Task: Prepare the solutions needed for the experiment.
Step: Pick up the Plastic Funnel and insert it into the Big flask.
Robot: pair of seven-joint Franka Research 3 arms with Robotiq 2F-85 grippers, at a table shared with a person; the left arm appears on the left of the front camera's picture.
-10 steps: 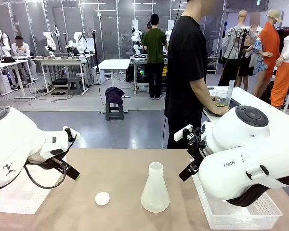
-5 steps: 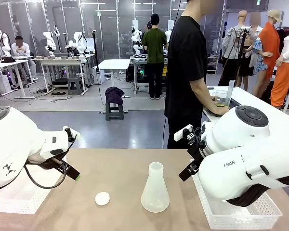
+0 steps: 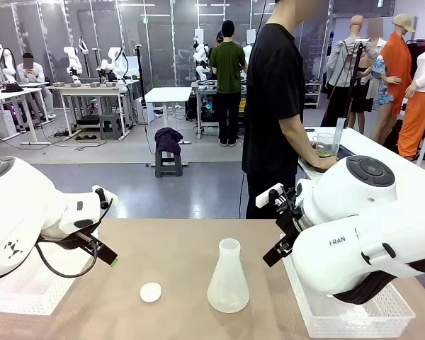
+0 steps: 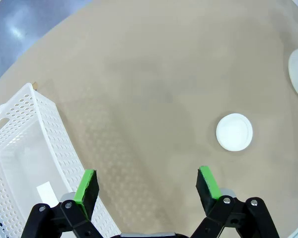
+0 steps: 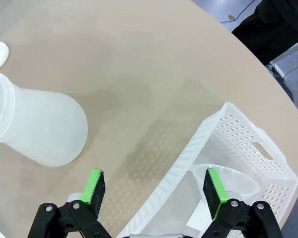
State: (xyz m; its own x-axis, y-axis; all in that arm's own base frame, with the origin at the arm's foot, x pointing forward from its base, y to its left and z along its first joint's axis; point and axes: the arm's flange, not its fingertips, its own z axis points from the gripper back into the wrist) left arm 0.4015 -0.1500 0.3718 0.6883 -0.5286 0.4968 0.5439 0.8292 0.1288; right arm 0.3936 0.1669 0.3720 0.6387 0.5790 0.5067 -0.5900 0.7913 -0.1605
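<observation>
Leftmost, the left gripper (image 4: 147, 179) hangs open over the table (image 4: 154, 74), near the cap (image 4: 234, 132). At centre the flask (image 3: 228, 280) stands uncapped. The right gripper (image 5: 154, 182) gapes above its basket (image 5: 248, 144). A background cup sits far right, by the person's hand (image 3: 324, 163). A careless reach could tip the light flask, and a pour might miss its narrow neck.

A robotics laboratory in a wide open hall: a frosted conical flask (image 3: 227, 280) stands on the near tan table (image 3: 171, 248) between the white left arm (image 3: 21, 212) and right arm (image 3: 361, 241), while across the grey floor (image 3: 198, 185) white workbenches (image 3: 92, 89), trailing cables (image 3: 64, 142) and glass partitions (image 3: 159, 42) line the far side, with people (image 3: 227, 65) among them.
</observation>
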